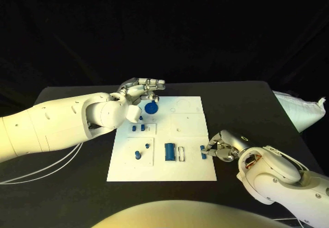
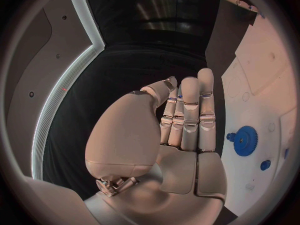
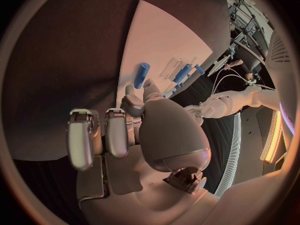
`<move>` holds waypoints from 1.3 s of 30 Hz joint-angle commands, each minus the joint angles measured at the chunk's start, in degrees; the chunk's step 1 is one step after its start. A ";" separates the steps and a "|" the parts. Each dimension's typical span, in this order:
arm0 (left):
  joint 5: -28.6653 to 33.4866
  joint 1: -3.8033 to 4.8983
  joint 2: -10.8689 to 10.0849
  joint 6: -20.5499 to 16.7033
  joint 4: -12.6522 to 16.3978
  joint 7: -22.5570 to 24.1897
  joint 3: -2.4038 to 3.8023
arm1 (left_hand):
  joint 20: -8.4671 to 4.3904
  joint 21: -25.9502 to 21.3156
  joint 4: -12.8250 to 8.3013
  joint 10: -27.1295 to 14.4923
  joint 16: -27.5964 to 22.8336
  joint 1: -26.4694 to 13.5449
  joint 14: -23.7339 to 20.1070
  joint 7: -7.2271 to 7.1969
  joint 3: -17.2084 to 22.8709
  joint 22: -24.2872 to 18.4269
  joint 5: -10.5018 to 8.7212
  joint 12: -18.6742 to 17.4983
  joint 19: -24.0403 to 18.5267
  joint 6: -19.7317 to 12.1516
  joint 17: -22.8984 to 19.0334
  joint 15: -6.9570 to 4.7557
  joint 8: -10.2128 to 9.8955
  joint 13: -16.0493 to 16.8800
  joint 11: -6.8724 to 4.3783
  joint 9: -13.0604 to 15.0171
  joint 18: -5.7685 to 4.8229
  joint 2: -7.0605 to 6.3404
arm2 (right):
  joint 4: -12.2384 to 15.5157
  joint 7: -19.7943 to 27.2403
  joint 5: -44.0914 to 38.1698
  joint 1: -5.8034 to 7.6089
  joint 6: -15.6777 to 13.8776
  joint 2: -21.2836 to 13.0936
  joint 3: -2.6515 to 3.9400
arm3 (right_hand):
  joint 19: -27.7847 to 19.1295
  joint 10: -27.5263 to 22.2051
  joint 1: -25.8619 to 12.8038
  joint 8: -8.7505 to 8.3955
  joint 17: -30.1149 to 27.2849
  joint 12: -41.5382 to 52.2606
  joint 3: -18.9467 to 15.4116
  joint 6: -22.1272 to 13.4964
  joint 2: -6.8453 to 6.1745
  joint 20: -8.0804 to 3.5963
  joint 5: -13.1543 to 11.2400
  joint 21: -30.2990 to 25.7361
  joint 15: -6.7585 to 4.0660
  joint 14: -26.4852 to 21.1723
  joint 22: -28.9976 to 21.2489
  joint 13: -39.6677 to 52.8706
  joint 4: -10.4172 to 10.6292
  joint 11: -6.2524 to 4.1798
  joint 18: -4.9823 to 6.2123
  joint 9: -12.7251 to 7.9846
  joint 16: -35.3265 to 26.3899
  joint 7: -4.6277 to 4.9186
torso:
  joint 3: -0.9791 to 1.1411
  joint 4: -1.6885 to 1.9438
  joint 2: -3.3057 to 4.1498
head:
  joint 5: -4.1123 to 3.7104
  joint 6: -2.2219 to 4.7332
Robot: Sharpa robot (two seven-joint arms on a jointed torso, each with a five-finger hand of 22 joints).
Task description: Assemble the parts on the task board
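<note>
While our left hand [image 1: 142, 90] hovers with nothing held, fingers together, over the task board's [image 1: 192, 137] far left corner beside the blue gear [image 1: 150, 108], our right hand [image 1: 220, 147] pinches a blue peg [image 1: 203, 152] at the board's right edge. From the left wrist, the gear [image 2: 245, 141] lies just beside our straight fingers [image 2: 189, 110]. From the right wrist, the peg [image 3: 142, 75] lies flat between our fingertips [image 3: 133, 104].

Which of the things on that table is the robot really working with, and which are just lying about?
Part of the job:
- the white task board
- the blue gear on the board
- the blue block on the board
- the blue peg pinched in the right hand
- the left hand, holding nothing

Just lying about:
- the white bag beside the black table
</note>
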 commanded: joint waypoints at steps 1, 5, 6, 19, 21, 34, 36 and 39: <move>0.18 -0.02 0.13 1.08 0.00 0.36 0.03 | 0.32 -0.26 -0.05 -0.42 -0.01 0.11 -0.55 0.07 -0.32 -0.07 -0.02 0.25 -0.06 -0.46 -0.05 0.03 0.22 0.08 0.07 -0.01 0.64 0.47 | -0.32 -0.41 -2.19 -0.11 2.07 0.33 -0.02 | 1.63 0.34 -0.52 -0.34 4.11 0.31 -0.03 0.36 -0.25 0.24 -0.06 0.25 0.18 3.99 7.69 0.01 0.30 0.04 -0.68 0.08 0.38 0.02 | -0.02 -0.01 -0.05 | 0.02 -0.03; 0.18 -0.02 0.14 1.09 -0.01 0.33 0.03 | 0.32 -0.26 -0.05 -0.42 -0.01 0.11 -0.55 0.07 -0.32 -0.07 -0.02 0.25 -0.06 -0.46 -0.05 0.03 0.22 0.08 0.07 -0.01 0.64 0.47 | -0.65 -0.44 -2.73 -0.13 2.69 0.74 -0.07 | 1.70 0.39 -0.56 -0.35 4.20 0.40 -0.05 0.40 -0.31 0.24 -0.07 0.32 0.18 4.01 7.80 0.07 0.35 0.03 -0.71 0.10 0.45 0.01 | -0.05 -0.05 -0.01 | 0.06 -0.15; 0.18 -0.02 0.14 1.10 -0.02 0.32 0.03 | 0.32 -0.26 -0.05 -0.42 -0.01 0.11 -0.55 0.07 -0.32 -0.07 -0.02 0.25 -0.06 -0.46 -0.05 0.03 0.22 0.08 0.07 -0.01 0.64 0.47 | -0.74 -0.46 -2.99 -0.14 2.91 0.84 -0.08 | 1.70 0.38 -0.56 -0.35 4.23 0.37 -0.06 0.40 -0.34 0.24 -0.08 0.33 0.18 4.02 7.80 0.05 0.35 0.03 -0.71 0.11 0.47 0.00 | -0.04 -0.04 -0.01 | 0.09 -0.22; 0.18 -0.02 0.12 1.07 -0.02 0.31 0.02 | 0.31 -0.29 -0.12 -0.45 -0.04 0.16 -0.60 0.07 -0.34 -0.08 -0.02 0.34 -0.05 -0.47 -0.14 0.02 0.27 0.09 0.07 -0.01 0.65 0.47 | -2.36 -0.73 -8.31 -0.14 11.43 2.37 -0.84 | 2.08 0.20 3.07 -0.85 5.09 -0.01 1.08 0.68 -1.87 0.10 -1.33 0.82 0.04 4.16 8.57 -0.01 -1.67 -0.13 -0.90 0.60 1.07 -0.11 | 0.04 -0.01 0.02 | 0.15 -0.42; 0.18 -0.02 0.10 1.08 -0.02 0.29 0.02 | 0.31 -0.29 -0.12 -0.45 -0.04 0.16 -0.60 0.07 -0.34 -0.08 -0.02 0.34 -0.05 -0.47 -0.14 0.02 0.27 0.09 0.07 -0.01 0.65 0.47 | -2.60 -0.79 -9.52 -0.14 12.48 2.83 -1.14 | 2.13 0.18 3.68 -0.93 5.21 -0.04 1.34 0.75 -2.00 0.09 -1.34 0.88 0.03 4.17 8.67 -0.01 -2.05 -0.16 -0.92 0.67 1.15 -0.13 | 0.03 -0.02 0.02 | 0.19 -0.51; 0.18 -0.02 0.03 1.08 0.02 0.18 0.01 | 0.31 -0.30 -0.14 -0.46 -0.05 0.17 -0.62 0.08 -0.35 -0.09 -0.02 0.38 -0.05 -0.47 -0.20 0.02 0.29 0.09 0.07 0.00 0.65 0.49 | -2.57 -0.82 -14.07 -0.15 16.03 3.65 -1.64 | 2.14 -0.03 6.49 -1.44 5.39 -0.42 3.28 1.06 -1.93 0.00 -1.34 0.93 -0.07 4.16 8.78 -0.15 -3.78 -0.28 -0.94 0.91 1.22 -0.21 | -0.01 -0.01 -0.03 | 0.34 -0.84; 0.19 -0.02 0.03 1.17 0.03 0.14 0.01 | 0.31 -0.30 -0.14 -0.46 -0.05 0.17 -0.62 0.08 -0.35 -0.09 -0.02 0.38 -0.05 -0.47 -0.20 0.02 0.29 0.09 0.07 0.00 0.65 0.49 | -2.53 -0.80 -14.26 -0.15 16.81 3.75 -1.66 | 2.17 -0.14 6.58 -1.49 5.39 -0.71 3.37 1.05 -2.02 0.00 -1.35 0.96 -0.07 4.15 8.83 -0.35 -3.87 -0.28 -0.95 0.91 1.22 -0.20 | -0.02 -0.01 -0.04 | 0.22 -0.86; 0.24 -0.02 0.03 1.30 0.05 0.08 0.01 | 0.31 -0.31 -0.14 -0.48 -0.09 0.16 -0.65 0.08 -0.36 -0.09 -0.03 0.41 -0.05 -0.48 -0.27 0.02 0.30 0.09 0.08 0.00 0.65 0.49 | -2.53 -0.79 -14.33 -0.14 17.67 3.86 -1.68 | 2.21 -0.35 6.65 -1.51 5.42 -1.27 3.44 1.08 -2.07 0.00 -1.37 1.01 -0.07 4.16 8.92 -0.75 -3.92 -0.28 -0.97 0.92 1.24 -0.20 | -0.03 -0.04 -0.07 | 0.20 -0.87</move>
